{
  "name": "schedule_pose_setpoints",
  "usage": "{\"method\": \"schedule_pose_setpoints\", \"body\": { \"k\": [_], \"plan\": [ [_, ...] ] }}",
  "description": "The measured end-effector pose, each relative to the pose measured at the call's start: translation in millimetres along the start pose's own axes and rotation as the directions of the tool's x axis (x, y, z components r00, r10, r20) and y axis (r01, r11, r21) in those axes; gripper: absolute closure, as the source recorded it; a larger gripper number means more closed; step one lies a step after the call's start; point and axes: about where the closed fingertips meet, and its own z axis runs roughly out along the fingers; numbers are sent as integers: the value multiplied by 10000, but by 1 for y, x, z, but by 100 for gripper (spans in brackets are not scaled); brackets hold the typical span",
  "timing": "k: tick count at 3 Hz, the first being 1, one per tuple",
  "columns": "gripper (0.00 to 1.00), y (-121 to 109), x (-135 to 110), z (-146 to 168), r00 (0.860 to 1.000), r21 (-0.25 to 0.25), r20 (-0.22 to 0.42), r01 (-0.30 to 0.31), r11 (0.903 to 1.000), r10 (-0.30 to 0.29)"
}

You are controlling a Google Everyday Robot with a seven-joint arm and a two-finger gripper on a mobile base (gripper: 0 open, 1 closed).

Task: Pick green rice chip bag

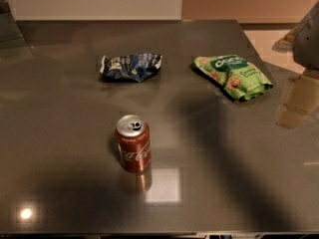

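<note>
Dim warm light falls on a glossy dark grey table point(60, 108); a round glare spot point(26, 213) shines front left, a pale square reflection point(163, 185) mid-front. A broad soft shadow point(224, 173) slants below the grey gripper point(308, 39) at the upper right edge.

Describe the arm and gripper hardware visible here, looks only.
Little shows. The gripper is cut off at the right edge, right of the green rice chip bag. It is a smooth, pale grey, rounded shell. Below it is a tan blocky patch that I cannot identify. No cables, markings or labels are visible.
</note>
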Motion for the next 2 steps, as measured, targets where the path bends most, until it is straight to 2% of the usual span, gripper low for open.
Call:
{"method": "schedule_pose_setpoints", "body": {
  "k": [1,2],
  "plan": [
    [0,-7,0,2,9999,27,31,105,9999,-105],
    [0,-33,2,19,9998,106,117,149,9998,-151]
  ]
}}
